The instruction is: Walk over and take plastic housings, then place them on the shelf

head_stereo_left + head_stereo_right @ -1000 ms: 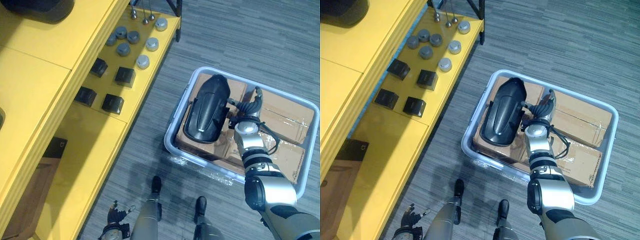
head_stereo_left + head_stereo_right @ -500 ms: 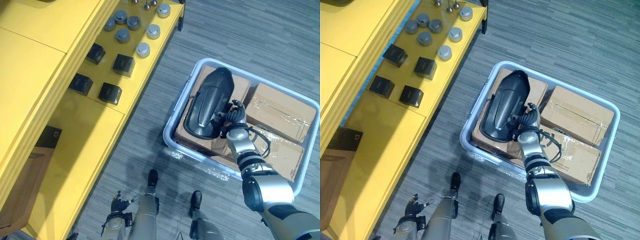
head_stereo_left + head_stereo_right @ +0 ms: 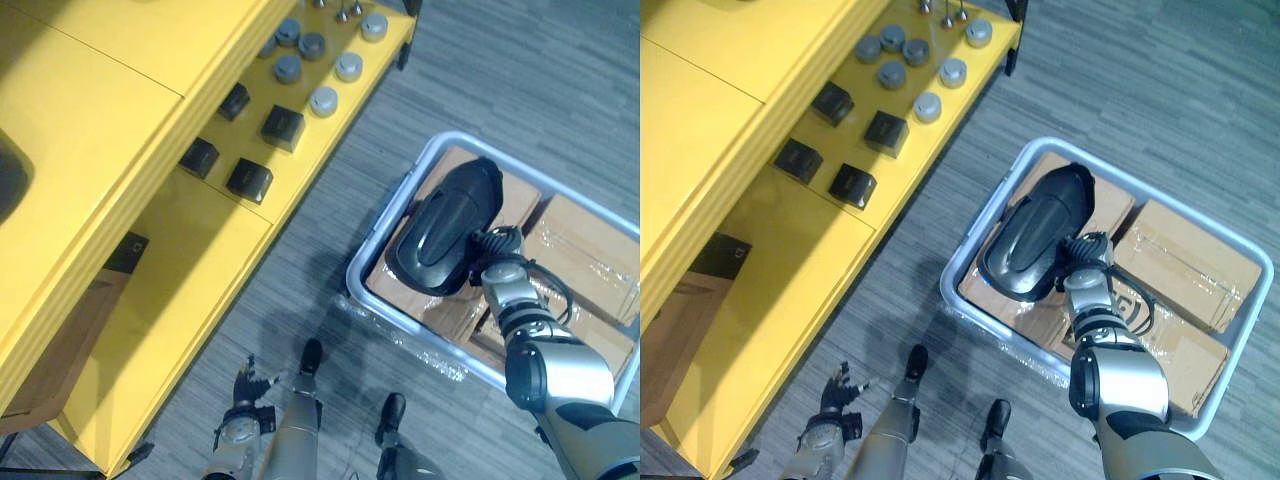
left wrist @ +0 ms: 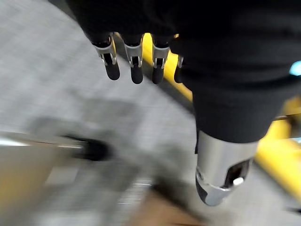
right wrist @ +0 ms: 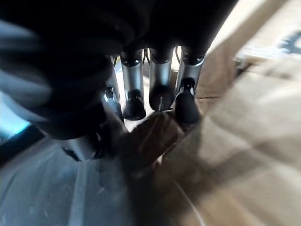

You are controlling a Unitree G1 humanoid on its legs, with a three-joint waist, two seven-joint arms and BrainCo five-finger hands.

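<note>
A large black plastic housing (image 3: 445, 225) lies on cardboard boxes (image 3: 1190, 265) inside a pale grey tub (image 3: 1155, 201) on the floor. My right hand (image 3: 497, 246) is at the housing's near right edge, its fingers (image 5: 161, 89) curled down over the dark rim. My left hand (image 3: 245, 388) hangs low by the shelf's front corner, with fingers (image 4: 136, 66) straight and nothing in them. The yellow shelf (image 3: 200, 250) runs along the left, its lower board bare near me.
Farther along the lower shelf board stand several small black boxes (image 3: 283, 127) and several grey round caps (image 3: 323, 100). A dark box (image 3: 127, 252) sits under the shelf's upper board. Grey carpet separates the shelf from the tub.
My right hand went from open beside the housing to curled on its near edge. The camera has shifted, so the whole scene sits differently. My left hand still hangs open.
</note>
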